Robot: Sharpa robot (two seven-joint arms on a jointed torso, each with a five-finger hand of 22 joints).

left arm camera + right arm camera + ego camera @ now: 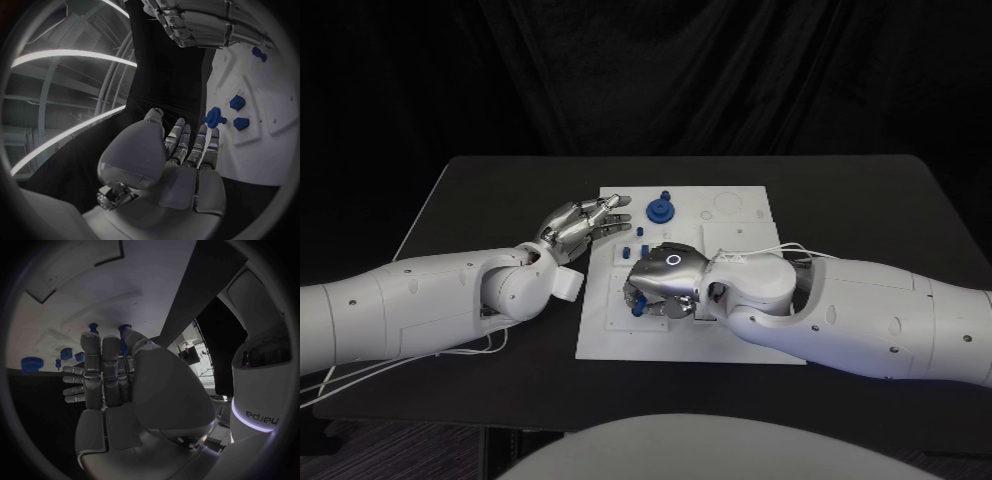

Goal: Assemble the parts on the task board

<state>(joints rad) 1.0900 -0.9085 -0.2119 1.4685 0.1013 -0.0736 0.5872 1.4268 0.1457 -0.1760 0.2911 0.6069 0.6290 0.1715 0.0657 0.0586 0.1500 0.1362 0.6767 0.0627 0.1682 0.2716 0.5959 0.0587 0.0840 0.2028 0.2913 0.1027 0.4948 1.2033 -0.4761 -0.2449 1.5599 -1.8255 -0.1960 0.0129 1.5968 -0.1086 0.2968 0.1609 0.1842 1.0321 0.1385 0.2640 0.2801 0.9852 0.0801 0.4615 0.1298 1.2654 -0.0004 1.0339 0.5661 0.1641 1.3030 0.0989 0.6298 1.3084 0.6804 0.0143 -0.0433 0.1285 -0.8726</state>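
Note:
The white task board (733, 225) lies in the middle of the black table. A blue gear-shaped part (661, 208) (214, 119) (31, 364) stands near its far left corner, with small blue pegs (638, 250) closer in. My left hand (581, 225) (187, 165) hovers at the board's left edge with straight fingers that hold nothing. My right hand (661, 285) (119, 385) hangs low over the board's near left part. Its fingertips (112, 342) reach a blue peg (642, 308) (125, 329). Whether they grip the peg is hidden.
Two more small blue parts (237, 102) (240, 123) sit beside the gear, and another peg (94, 328) stands by the right fingertips. Both white forearms cross the table's near half. Bare black table (877, 200) lies right of the board.

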